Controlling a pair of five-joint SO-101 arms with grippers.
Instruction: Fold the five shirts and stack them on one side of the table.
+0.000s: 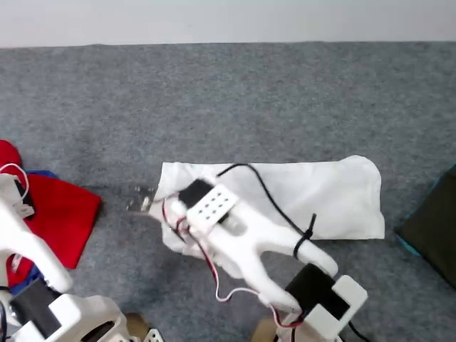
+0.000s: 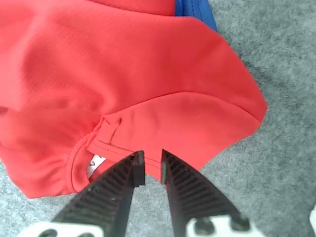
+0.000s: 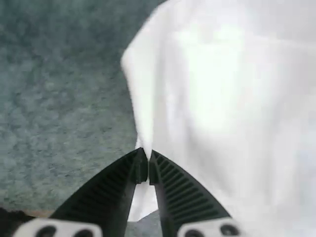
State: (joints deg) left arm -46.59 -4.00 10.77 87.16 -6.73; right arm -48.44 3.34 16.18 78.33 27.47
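Left gripper (image 2: 149,170): jaws slightly parted with a narrow gap, tips at the collar hem of the red shirt (image 2: 123,74). I cannot tell if they touch the fabric.

Right gripper (image 3: 148,168): jaws pressed together, pinching the edge of the white shirt (image 3: 222,98), with cloth showing between the fingers.

High view: the right arm (image 1: 249,242) reaches from the near edge to the left end of the white shirt, which lies folded as a flat rectangle mid-table.

The red shirt sits at the table's left side on a blue shirt (image 2: 195,12).

A dark shirt (image 1: 434,224) with a teal edge lies at the right edge, just apart from the white one.

Grey table cover (image 1: 249,100) runs back to a white wall (image 1: 214,21).
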